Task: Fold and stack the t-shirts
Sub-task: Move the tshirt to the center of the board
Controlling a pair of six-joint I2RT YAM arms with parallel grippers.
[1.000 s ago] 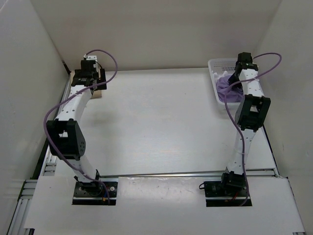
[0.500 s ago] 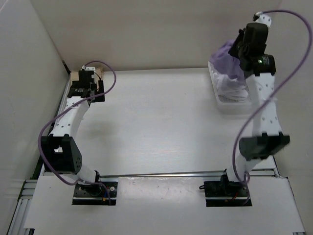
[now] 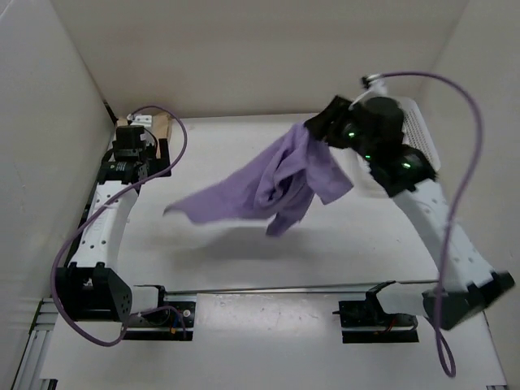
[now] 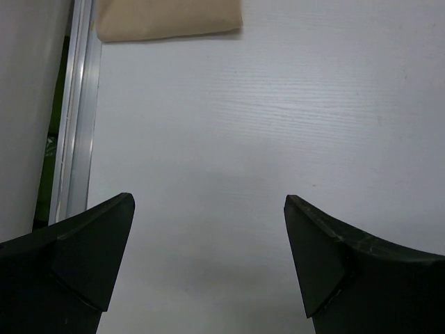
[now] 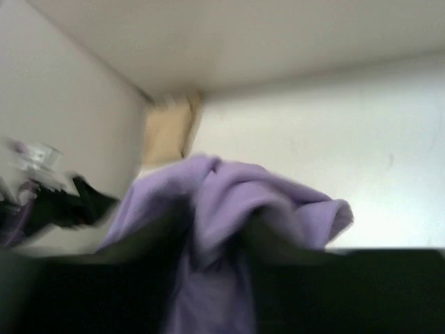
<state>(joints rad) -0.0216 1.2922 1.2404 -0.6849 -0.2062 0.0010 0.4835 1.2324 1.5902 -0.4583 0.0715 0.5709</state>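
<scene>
Lavender shirt hangs mid-air at frame centre, its long axis running lower-left from the right gripper at its upper-right end. Jaws blurred, can't tell the grip. Left gripper, fingers wide apart and empty, sits far left by the tan shirt. Right arm is nearer.

1. Lavender shirt hangs spread in the air over mid-table, leftward from the right gripper; we count that lane blocked.
2. Table between the cloth and the arm bases lies bare.
3. Left gripper, jaws wide, has bare table beneath; tan shirt lies just beyond, by the left-hand rail.
4. Basket fills the far right corner.
5. Right wrist view is blurred; cloth seems to crowd its fingers.
</scene>
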